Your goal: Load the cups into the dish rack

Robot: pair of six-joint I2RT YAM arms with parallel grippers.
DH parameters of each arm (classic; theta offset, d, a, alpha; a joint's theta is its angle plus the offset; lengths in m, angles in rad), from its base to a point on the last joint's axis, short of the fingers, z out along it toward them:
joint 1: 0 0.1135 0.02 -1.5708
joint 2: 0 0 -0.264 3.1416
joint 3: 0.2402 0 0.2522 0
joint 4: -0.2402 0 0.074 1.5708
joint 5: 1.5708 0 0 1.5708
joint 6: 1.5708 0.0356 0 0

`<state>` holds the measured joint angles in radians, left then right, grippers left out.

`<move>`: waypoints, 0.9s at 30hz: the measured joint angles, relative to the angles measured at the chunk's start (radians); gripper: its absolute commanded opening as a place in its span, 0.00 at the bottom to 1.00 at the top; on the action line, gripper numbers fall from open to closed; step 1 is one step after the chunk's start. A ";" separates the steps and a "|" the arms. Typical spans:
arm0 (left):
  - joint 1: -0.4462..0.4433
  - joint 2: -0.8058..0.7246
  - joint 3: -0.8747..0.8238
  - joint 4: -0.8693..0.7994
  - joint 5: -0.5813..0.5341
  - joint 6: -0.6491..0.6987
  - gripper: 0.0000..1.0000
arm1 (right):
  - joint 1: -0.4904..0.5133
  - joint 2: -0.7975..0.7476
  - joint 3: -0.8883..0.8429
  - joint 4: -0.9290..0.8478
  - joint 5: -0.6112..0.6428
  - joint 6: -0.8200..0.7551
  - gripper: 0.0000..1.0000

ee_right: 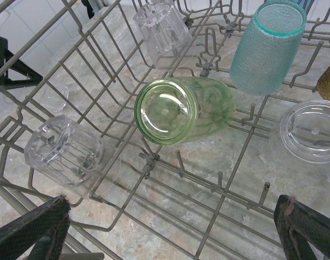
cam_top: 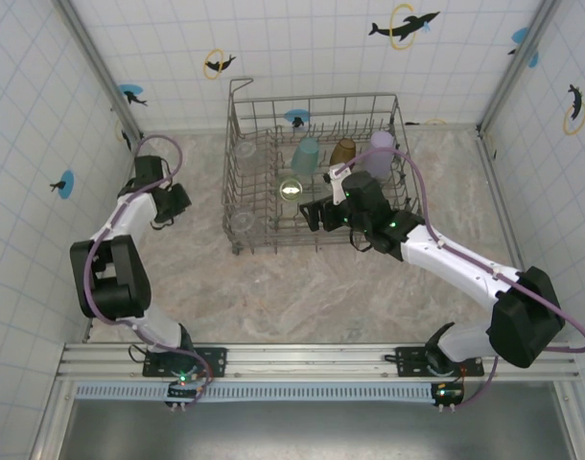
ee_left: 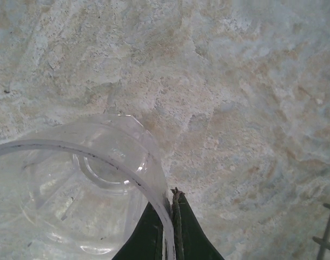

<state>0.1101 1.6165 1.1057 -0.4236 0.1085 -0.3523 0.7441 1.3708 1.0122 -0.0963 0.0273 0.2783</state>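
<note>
We find the left gripper [ee_left: 170, 206] clenched on the rim of a clear cup [ee_left: 73, 189], lower left of frame. The right gripper [ee_right: 171, 208] hangs released over the dish rack [cam_top: 269, 240]; the green cup [ee_right: 176, 111] lies on its side inside it, centre frame.

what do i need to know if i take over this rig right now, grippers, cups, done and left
Left gripper: fingers shut on the rim of a clear plastic tumbler, over the marbled tabletop beside the rack.
Right gripper: open, empty, above the grey wire dish rack.
Done: in the rack are the light green translucent tumbler, lying on its side, plus teal, amber, lavender and several clear tumblers.
Left: load the held tumbler.
</note>
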 measured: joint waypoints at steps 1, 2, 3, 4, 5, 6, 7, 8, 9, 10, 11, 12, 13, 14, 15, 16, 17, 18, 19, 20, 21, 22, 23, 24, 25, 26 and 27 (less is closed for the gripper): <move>0.000 -0.023 -0.020 0.018 0.010 -0.016 0.00 | 0.000 0.000 0.000 0.002 -0.002 0.002 1.00; 0.000 -0.044 -0.040 0.041 0.020 -0.032 0.00 | 0.000 0.000 0.000 0.003 -0.005 0.005 1.00; 0.000 -0.062 -0.055 0.060 0.029 -0.046 0.00 | 0.000 0.000 0.000 0.004 -0.007 0.008 1.00; 0.000 -0.084 -0.073 0.083 0.042 -0.064 0.00 | 0.000 0.000 0.000 0.007 -0.009 0.010 1.00; 0.000 -0.101 -0.090 0.108 0.056 -0.080 0.00 | 0.000 0.000 0.000 0.010 -0.012 0.013 1.00; 0.000 -0.114 -0.102 0.127 0.065 -0.097 0.00 | 0.000 0.000 0.000 0.010 -0.014 0.015 1.00; 0.000 -0.131 -0.121 0.157 0.076 -0.115 0.00 | 0.000 0.000 0.000 0.011 -0.017 0.018 1.00; 0.000 -0.150 -0.142 0.188 0.088 -0.134 0.00 | 0.000 0.000 0.000 0.012 -0.021 0.020 1.00; 0.000 -0.163 -0.159 0.208 0.094 -0.150 0.00 | 0.000 0.000 0.000 0.013 -0.025 0.021 1.00; 0.000 -0.179 -0.177 0.228 0.100 -0.167 0.00 | 0.000 0.000 0.000 0.016 -0.029 0.024 1.00; 0.000 -0.193 -0.194 0.244 0.101 -0.181 0.00 | 0.000 0.000 0.000 0.016 -0.031 0.025 1.00; 0.000 -0.204 -0.208 0.256 0.100 -0.195 0.00 | 0.000 0.000 0.000 0.018 -0.032 0.027 1.00; 0.000 -0.220 -0.224 0.270 0.099 -0.210 0.00 | 0.000 0.000 0.000 0.018 -0.033 0.027 1.00; 0.000 -0.237 -0.241 0.284 0.097 -0.225 0.00 | 0.000 0.000 -0.001 0.019 -0.033 0.028 1.00; 0.000 -0.252 -0.255 0.294 0.097 -0.234 0.00 | 0.000 0.000 -0.004 0.026 -0.033 0.029 1.00; 0.000 -0.274 -0.278 0.314 0.097 -0.249 0.00 | 0.000 0.000 -0.008 0.033 -0.035 0.031 1.00; 0.000 -0.294 -0.298 0.328 0.099 -0.260 0.00 | 0.000 0.000 -0.010 0.039 -0.037 0.033 1.00; 0.000 -0.321 -0.325 0.347 0.103 -0.278 0.00 | 0.000 0.001 -0.011 0.045 -0.042 0.036 1.00; 0.000 -0.349 -0.351 0.365 0.109 -0.290 0.00 | 0.000 0.003 -0.011 0.050 -0.047 0.039 1.00; 0.000 -0.372 -0.373 0.380 0.114 -0.305 0.00 | 0.000 0.006 -0.011 0.056 -0.051 0.041 1.00; 0.000 -0.396 -0.393 0.394 0.119 -0.318 0.00 | 0.000 0.010 -0.011 0.063 -0.055 0.043 1.00; 0.000 -0.417 -0.412 0.412 0.124 -0.332 0.00 | 0.000 0.014 -0.012 0.074 -0.059 0.047 1.00; 0.000 -0.435 -0.426 0.423 0.129 -0.342 0.00 | 0.000 0.018 -0.012 0.080 -0.062 0.051 1.00; 0.000 -0.454 -0.440 0.435 0.133 -0.356 0.00 | 0.000 0.021 -0.013 0.087 -0.068 0.055 1.00; 0.000 -0.475 -0.453 0.447 0.135 -0.366 0.00 | 0.000 0.024 -0.013 0.095 -0.074 0.058 1.00; 0.000 -0.492 -0.463 0.455 0.135 -0.376 0.00 | 0.000 0.026 -0.013 0.100 -0.080 0.061 1.00; 0.000 -0.514 -0.473 0.464 0.135 -0.386 0.00 | 0.000 0.029 -0.013 0.106 -0.085 0.063 1.00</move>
<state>0.1101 1.1023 0.6327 0.0402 0.2440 -0.7380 0.7441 1.3998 0.9989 0.0093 -0.0574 0.3412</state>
